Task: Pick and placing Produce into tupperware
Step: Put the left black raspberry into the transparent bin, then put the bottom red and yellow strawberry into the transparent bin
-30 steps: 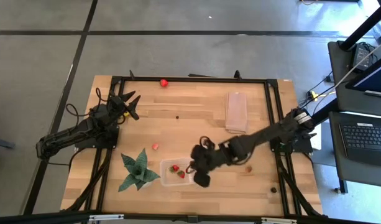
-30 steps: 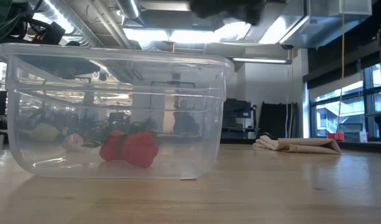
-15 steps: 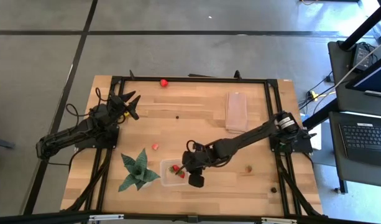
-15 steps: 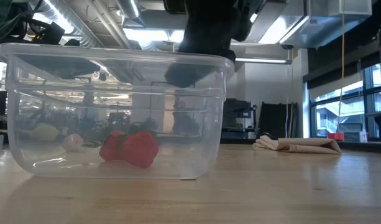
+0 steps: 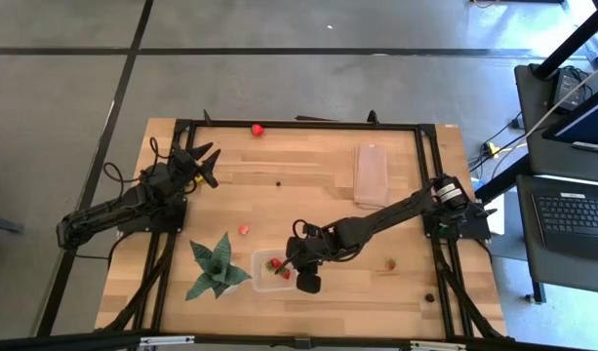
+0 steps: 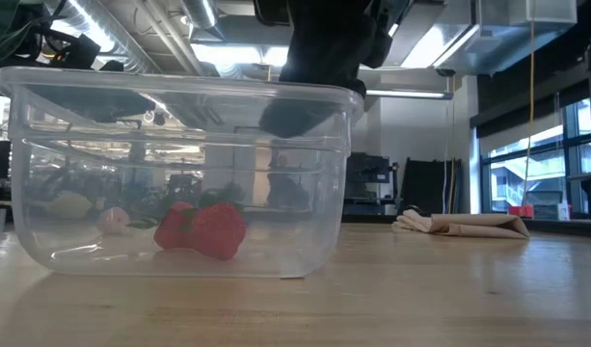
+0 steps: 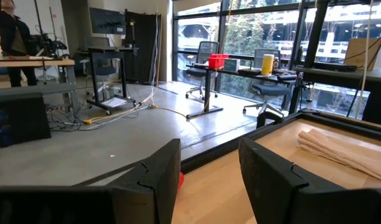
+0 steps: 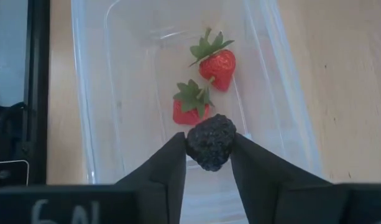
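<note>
The clear tupperware stands at the table's near side beside the green plant. Two red strawberries lie on its floor, and they also show through its wall as the strawberries in the low view. My right gripper is over the box's right end, at rim height, shut on a dark berry. On the bare table lie a strawberry, a round red fruit, a small piece and dark berries. My left gripper waits open at the far left. My right gripper pinches the dark berry between its two fingers, one on each side of it. The fingers point down from above. The berry is lifted clear and hangs over the tupperware's floor, next to the two strawberries.
A folded beige cloth lies at the far right of the table. The plant stands close against the box's left side. A yellow piece shows through the box wall in the low view. A black frame runs around the table top.
My right gripper has carried the dark berry down to the tupperware's rim. In the last half second it has stayed almost still. The strawberries in the box have not moved.
</note>
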Controlling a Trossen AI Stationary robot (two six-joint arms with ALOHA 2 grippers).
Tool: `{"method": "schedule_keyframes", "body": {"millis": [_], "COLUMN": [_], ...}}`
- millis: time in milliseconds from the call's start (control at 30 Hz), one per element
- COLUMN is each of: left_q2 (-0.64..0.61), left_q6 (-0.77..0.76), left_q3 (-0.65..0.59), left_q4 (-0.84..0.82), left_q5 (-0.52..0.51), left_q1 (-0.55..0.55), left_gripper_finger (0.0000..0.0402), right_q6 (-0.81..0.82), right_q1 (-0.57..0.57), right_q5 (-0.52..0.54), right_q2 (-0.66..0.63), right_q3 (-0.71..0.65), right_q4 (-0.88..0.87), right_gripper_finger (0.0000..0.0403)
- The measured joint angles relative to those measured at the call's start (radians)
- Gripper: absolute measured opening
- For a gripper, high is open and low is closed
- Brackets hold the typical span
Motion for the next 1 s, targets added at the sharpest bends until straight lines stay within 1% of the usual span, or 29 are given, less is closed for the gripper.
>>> {"method": "schedule_keyframes", "body": {"millis": [267,433,533,667,800,900,1000], "left_q2": [0.0,0.0,0.0,0.0,0.0,0.0,0.0], "left_q6": [0.0,0.0,0.0,0.0,0.0,0.0,0.001], "left_q3": [0.0,0.0,0.0,0.0,0.0,0.0,0.0], "left_q4": [0.0,0.0,0.0,0.0,0.0,0.0,0.0], "left_q5": [0.0,0.0,0.0,0.0,0.0,0.0,0.0], "left_q1": [0.0,0.0,0.0,0.0,0.0,0.0,0.0], "left_gripper_finger": [0.0157,0.0157,0.0157,0.0157,0.0157,0.0157,0.0157], "right_q6": [-0.051,-0.011,0.006,0.038,0.123,0.138,0.14], "right_q1": [0.0,-0.004,-0.005,0.024,0.093,0.16,0.234], "right_q5": [0.001,-0.004,0.001,0.087,0.193,0.207,0.212], "right_q2": [0.0,-0.009,-0.058,-0.176,-0.297,-0.36,-0.398], "right_q3": [0.0,0.002,0.028,0.045,0.045,0.035,-0.01], "right_q4": [0.0,-0.027,-0.123,-0.293,-0.504,-0.639,-0.677], "right_gripper_finger": [0.0172,0.0198,0.0206,0.0208,0.0209,0.0209,0.0209]}}
